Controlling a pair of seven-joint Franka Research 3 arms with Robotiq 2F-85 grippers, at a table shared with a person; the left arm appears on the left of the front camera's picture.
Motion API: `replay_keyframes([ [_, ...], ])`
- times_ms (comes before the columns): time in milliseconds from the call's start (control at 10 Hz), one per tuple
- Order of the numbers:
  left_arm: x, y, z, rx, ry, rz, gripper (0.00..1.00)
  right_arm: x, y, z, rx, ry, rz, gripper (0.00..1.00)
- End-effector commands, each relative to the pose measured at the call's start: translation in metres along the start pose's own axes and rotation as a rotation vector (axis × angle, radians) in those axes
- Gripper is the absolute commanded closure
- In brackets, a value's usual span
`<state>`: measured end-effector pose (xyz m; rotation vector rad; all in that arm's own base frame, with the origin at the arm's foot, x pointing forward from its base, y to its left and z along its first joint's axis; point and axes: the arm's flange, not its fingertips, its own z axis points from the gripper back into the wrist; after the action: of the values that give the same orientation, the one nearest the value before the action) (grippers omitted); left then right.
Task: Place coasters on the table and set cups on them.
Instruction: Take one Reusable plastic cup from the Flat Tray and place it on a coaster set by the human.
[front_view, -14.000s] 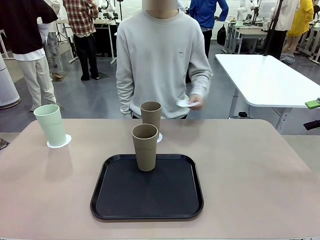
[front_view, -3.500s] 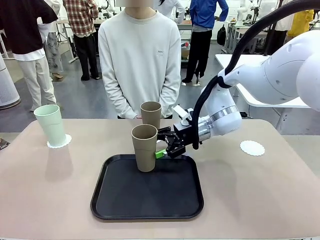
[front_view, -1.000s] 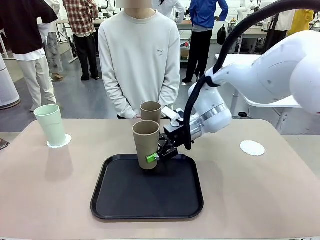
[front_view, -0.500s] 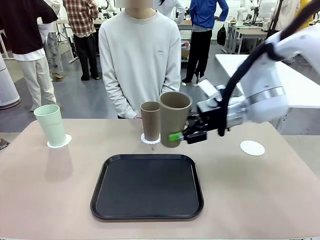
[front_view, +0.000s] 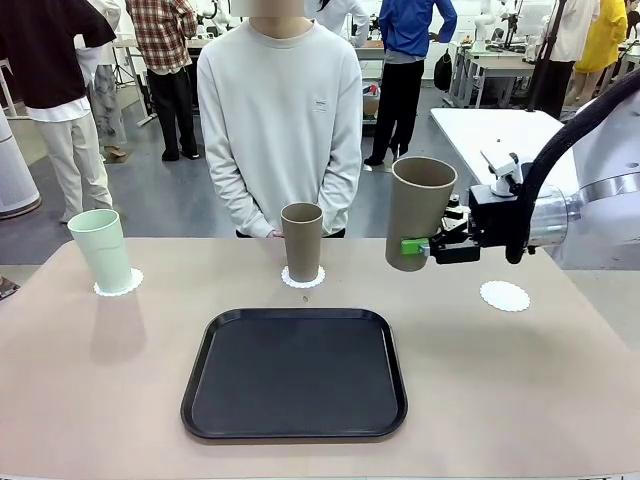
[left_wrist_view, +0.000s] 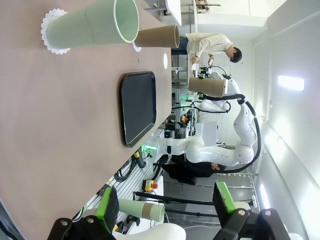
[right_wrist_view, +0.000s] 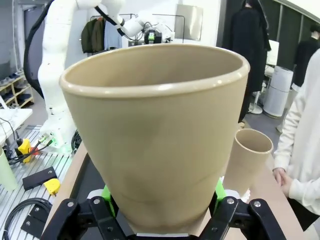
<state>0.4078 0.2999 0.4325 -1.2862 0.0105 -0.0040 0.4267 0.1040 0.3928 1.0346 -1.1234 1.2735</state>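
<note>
Beige counter (front_view: 520, 380), tray (front_view: 294, 373) bare | right tool (front_view: 428, 246) grasping brown cup (front_view: 418, 212) aloft, near free coaster (front_view: 504, 295) | left tool (left_wrist_view: 167, 209) released | next: lower cup upright onto it.

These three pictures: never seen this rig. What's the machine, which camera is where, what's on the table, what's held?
Two white robot arms share a beige table with a person standing at its far side. The front view looks across from between the arms. Each wrist view looks along that arm's own pincer.

On the table: a black tray, a mint cup on a coaster, a brown cup on a second coaster, and a bare coaster.

The right pincer grips another brown cup, the held cup, in the air. The left pincer is open.
</note>
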Motion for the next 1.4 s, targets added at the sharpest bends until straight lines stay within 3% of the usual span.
replay_keyframes([
  [0, -0.001, -0.004, 0.000, -0.001, 0.002, 0.007, 0.00, 0.005, 0.003, -0.007, 0.015, -0.001, 0.029, 1.00],
  [200, -0.001, -0.004, 0.000, -0.001, 0.002, 0.007, 0.00, 0.005, 0.003, -0.007, 0.015, -0.001, 0.029, 1.00],
  [300, -0.001, -0.004, 0.000, -0.001, 0.002, 0.007, 0.00, 0.000, 0.000, -0.001, 0.004, 0.001, 0.004, 0.19],
  [500, -0.001, -0.004, 0.000, -0.001, 0.002, 0.007, 0.00, -0.009, -0.023, 0.052, -0.014, 0.015, -0.037, 0.19],
  [700, -0.001, -0.004, 0.000, -0.001, 0.002, 0.007, 0.00, -0.028, -0.038, 0.122, -0.123, 0.064, -0.057, 0.19],
  [900, -0.001, -0.004, 0.000, -0.001, 0.002, 0.007, 0.00, -0.042, -0.032, 0.190, -0.258, -0.017, -0.117, 0.19],
  [1100, -0.001, -0.004, 0.000, -0.001, 0.002, 0.007, 0.00, -0.048, -0.020, 0.230, -0.325, -0.097, -0.154, 0.19],
  [1300, -0.001, -0.004, 0.000, -0.001, 0.002, 0.007, 0.00, -0.050, -0.013, 0.238, -0.342, -0.106, -0.169, 0.19],
])
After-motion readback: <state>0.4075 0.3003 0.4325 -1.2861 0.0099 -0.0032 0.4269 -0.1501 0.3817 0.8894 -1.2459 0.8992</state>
